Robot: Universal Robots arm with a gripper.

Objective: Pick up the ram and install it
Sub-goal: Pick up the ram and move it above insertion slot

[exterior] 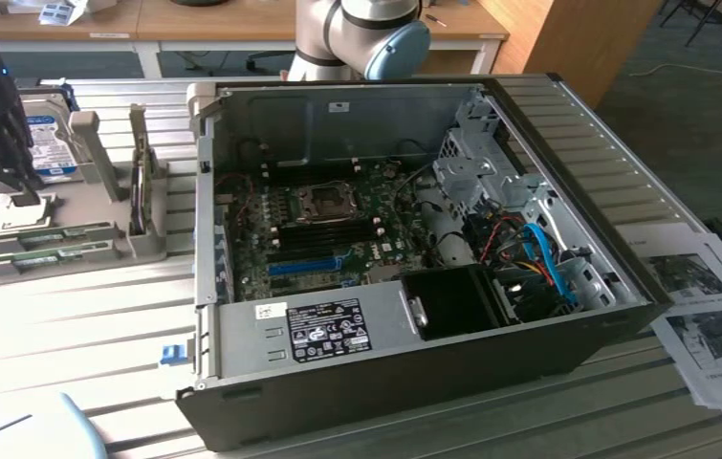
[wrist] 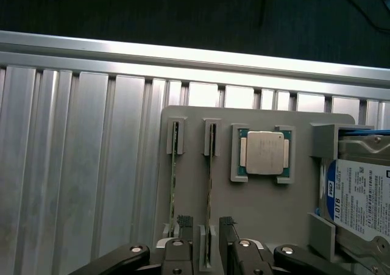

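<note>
Ram [wrist: 211, 183] stands on edge in grey holder [wrist: 268, 208], long axis running straight away from gripper [wrist: 205, 223]; fingers slightly apart, straddling its near end, nothing gripped.

Arm [exterior: 358, 38] base stands at the back; the gripper [exterior: 13, 184] hangs at the exterior view's left, pointing straight down. Jaws slightly apart, both dark fingers [wrist: 183, 227] parallel and upright.

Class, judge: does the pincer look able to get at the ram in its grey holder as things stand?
Probably yes: the open pincer hangs over the ram, fingers either side of its edge, with nothing blocking the way.
</note>
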